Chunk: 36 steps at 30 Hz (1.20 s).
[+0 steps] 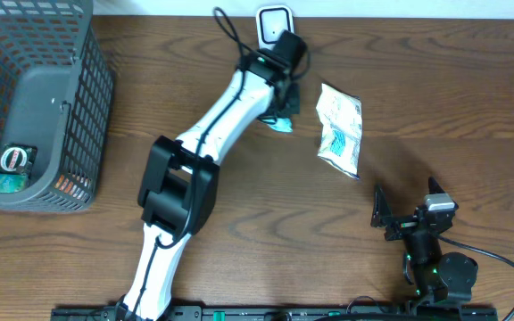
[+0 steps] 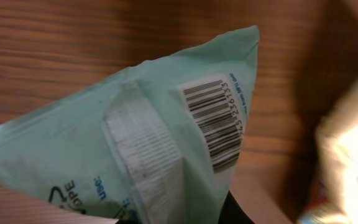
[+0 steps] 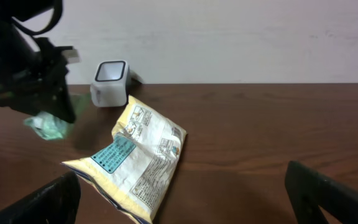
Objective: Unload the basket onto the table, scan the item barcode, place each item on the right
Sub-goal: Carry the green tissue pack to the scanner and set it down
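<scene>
Green packet point(image 2: 166, 143): pinched in left fingers point(image 3: 59, 102), barcode showing, over the surface beside white scanner point(image 1: 274, 20).
Right fingers point(image 3: 328, 193): wide, empty.
Snack bag point(image 1: 340, 129): right of packet.
Basket point(image 1: 101, 98): far left.

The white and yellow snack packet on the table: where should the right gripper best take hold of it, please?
Probably the thin sealed end of the white and yellow snack packet nearest the right gripper, approached low from that side: it lies flat, puffed in the middle.
</scene>
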Motion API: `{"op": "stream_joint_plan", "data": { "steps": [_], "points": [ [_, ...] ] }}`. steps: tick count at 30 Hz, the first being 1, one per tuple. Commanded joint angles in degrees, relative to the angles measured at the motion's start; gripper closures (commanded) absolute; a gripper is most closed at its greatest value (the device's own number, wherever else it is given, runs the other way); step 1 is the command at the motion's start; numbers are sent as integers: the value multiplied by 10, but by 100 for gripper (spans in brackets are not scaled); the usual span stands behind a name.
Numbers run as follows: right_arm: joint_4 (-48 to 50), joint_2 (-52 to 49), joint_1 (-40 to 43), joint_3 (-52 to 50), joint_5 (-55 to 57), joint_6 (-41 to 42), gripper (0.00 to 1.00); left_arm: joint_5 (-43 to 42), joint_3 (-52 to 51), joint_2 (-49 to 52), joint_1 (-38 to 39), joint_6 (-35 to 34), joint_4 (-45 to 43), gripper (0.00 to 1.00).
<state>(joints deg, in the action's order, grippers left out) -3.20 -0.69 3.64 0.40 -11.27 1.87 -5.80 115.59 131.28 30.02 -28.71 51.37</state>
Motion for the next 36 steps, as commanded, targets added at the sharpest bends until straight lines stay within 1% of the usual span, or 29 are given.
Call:
{"op": "stream_joint_plan", "data": {
  "steps": [1,4,5,6,7,8,9,10,11,13,16,17,18,22,25,31,33,36],
  "points": [
    [-3,3,3,0,2,-7,1,13,-2,1,-3,-5,15,92],
    [-3,3,3,0,2,-7,1,13,-3,5,1,-5,22,92],
    [-3,3,3,0,2,-7,1,14,-3,6,3,-5,23,86],
    [-3,3,3,0,2,-7,1,14,-3,9,7,-5,23,83],
    [-3,3,3,0,2,-7,1,14,-3,10,10,-5,24,78],
    [-3,3,3,0,2,-7,1,14,-3,12,12,-5,24,77],
    [-3,3,3,0,2,-7,1,14,-3,14,15,-5,24,73],
    [-3,3,3,0,2,-7,1,14,-3,14,17,-5,24,69],
    [-3,3,3,0,2,-7,1,14,-3,14,19,-5,24,59],
    [-3,3,3,0,2,-7,1,14,-3,14,22,12,23,58],
    [-3,3,3,0,2,-7,1,14,-2,7,19,60,22,58],
    [-3,3,3,0,2,-7,1,14,0,1,16,73,23,55],
    [-3,3,3,0,2,-7,1,14,2,-4,11,80,23,53],
    [-3,3,3,0,2,-7,1,16,24,-46,-18,125,21,53],
    [-3,3,3,0,2,-7,1,52,28,-92,-49,142,4,49],
    [-3,3,3,0,2,-7,1,154,28,-197,-152,163,-47,47],
    [-3,3,3,0,2,-7,1,174,28,-223,-197,163,-58,47],
    [-3,3,3,0,2,-7,1,181,28,-247,-276,165,-63,46]
  ]
}}
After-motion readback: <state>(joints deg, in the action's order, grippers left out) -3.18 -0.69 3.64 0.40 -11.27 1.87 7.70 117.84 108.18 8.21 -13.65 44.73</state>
